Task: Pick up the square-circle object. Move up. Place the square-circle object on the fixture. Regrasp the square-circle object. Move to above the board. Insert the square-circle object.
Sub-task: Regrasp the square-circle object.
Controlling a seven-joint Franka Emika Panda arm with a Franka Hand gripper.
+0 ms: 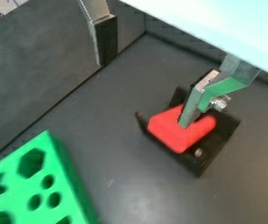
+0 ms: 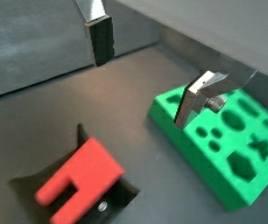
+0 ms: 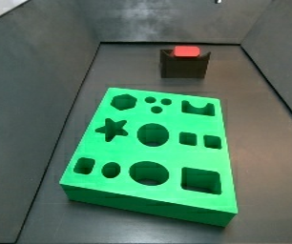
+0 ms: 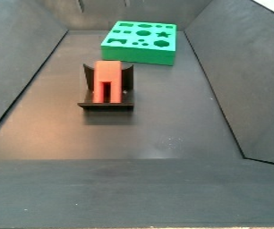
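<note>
Square-circle object (image 4: 107, 81) rests in fixture (image 4: 105, 100); gripper (image 1: 154, 57) above fixture, jaws apart, empty. For regrasp, you descend centred, clamp evenly.

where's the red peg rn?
Red peg rests on the fixture, apart from the green board; the tool, open, is above it.

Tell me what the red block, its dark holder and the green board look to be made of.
Red block: likely plastic, uniform matte color. Holder: dark, matte, plastic or coated metal; unclear. Green board: likely plastic, even bright color with clean cut-outs. The gripper hangs above them, empty, its fingers silvery metal.
</note>
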